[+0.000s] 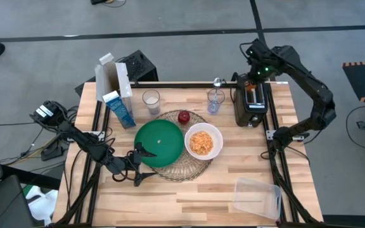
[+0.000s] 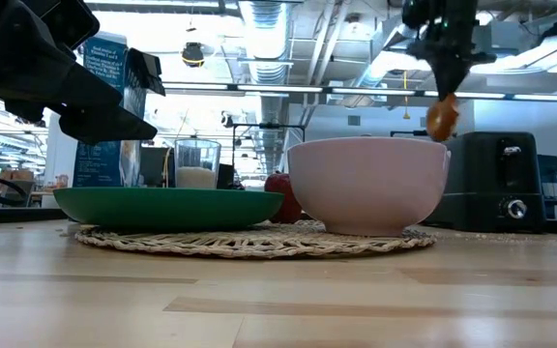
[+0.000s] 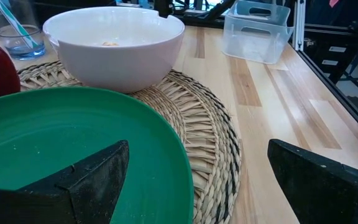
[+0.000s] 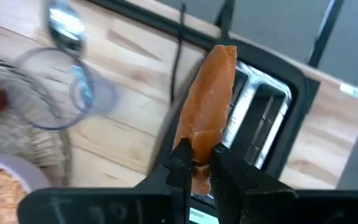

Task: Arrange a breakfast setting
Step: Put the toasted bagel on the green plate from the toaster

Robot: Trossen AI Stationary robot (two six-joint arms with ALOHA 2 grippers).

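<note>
A green plate point(image 1: 159, 143) and a white bowl point(image 1: 203, 140) of orange flakes rest on the round woven mat point(image 1: 192, 166). A red apple point(image 1: 184, 117) sits at the mat's far edge. Two clear glasses point(image 1: 151, 100) point(image 1: 215, 101) and the blue-white carton point(image 1: 120, 109) stand behind. My left gripper point(image 1: 146, 163) is open at the plate's near-left rim. One finger is over the plate point(image 3: 73, 180) and the other over the table, above the plate in the low view point(image 2: 104, 116). My right gripper point(image 1: 256, 75) is shut on a browned bagel slice point(image 4: 211, 99) above the black toaster point(image 1: 252, 104). My right gripper pinches the bagel slice between its two fingers at the slice's upper edge point(image 4: 201, 146). The fingers point down from above. The slice hangs on edge below the fingertips point(image 2: 442, 116), lifted clear above the toaster's slots point(image 4: 260, 118).
A clear plastic tub point(image 1: 256, 197) lies near the table's near right corner. An open cardboard box point(image 1: 113, 79) stands at the far left behind the carton. Bare wood point(image 1: 189, 196) lies between the mat and the near edge.
</note>
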